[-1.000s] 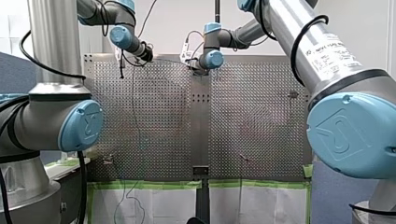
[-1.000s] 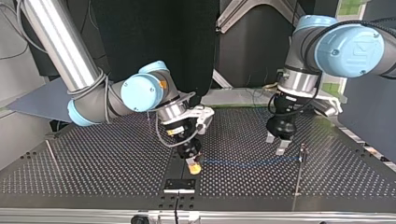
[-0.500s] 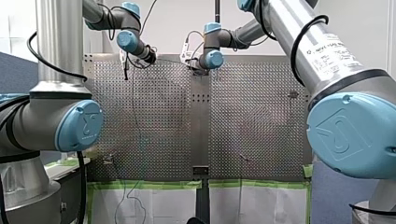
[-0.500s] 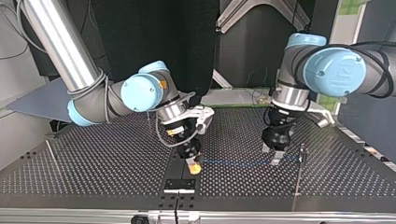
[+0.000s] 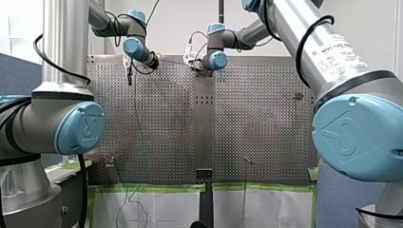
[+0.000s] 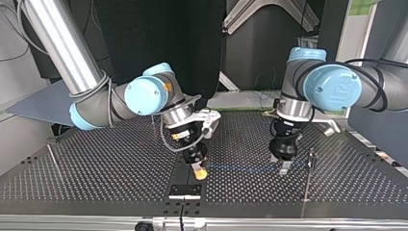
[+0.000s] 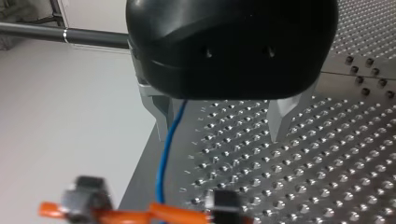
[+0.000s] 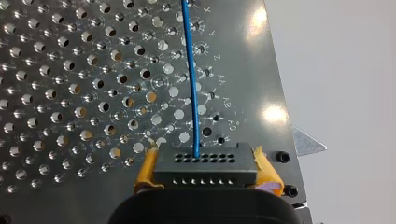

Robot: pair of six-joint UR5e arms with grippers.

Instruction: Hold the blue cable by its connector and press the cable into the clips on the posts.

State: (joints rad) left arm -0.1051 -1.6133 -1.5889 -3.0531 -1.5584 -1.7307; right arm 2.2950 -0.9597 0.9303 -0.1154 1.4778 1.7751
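Observation:
The blue cable [image 6: 250,167] runs level over the perforated table from a black connector [image 8: 205,170]. My right gripper [image 6: 199,172] is shut on that connector with its yellow pads [image 8: 266,168]. In the right wrist view the cable [image 8: 190,79] leads straight away from the connector. My left gripper [image 6: 280,163] hangs over the cable at the top view's right, beside a thin post [image 6: 311,159]. Its metal fingers [image 7: 281,116] stand open. The cable [image 7: 164,154] passes between them, close to one finger. In the front view both grippers are small at the table's far end.
A second thin post [image 6: 52,161] stands at the top view's left. A black bracket [image 6: 185,190] sits at the table's near edge in that view. In the front view, small posts [image 5: 247,160] stand on the perforated plate [image 5: 266,123], with green tape along its near edge.
My left arm has swung toward the top view's left and come down, bringing its open fingers over the cable. My right arm and the connector have not moved.

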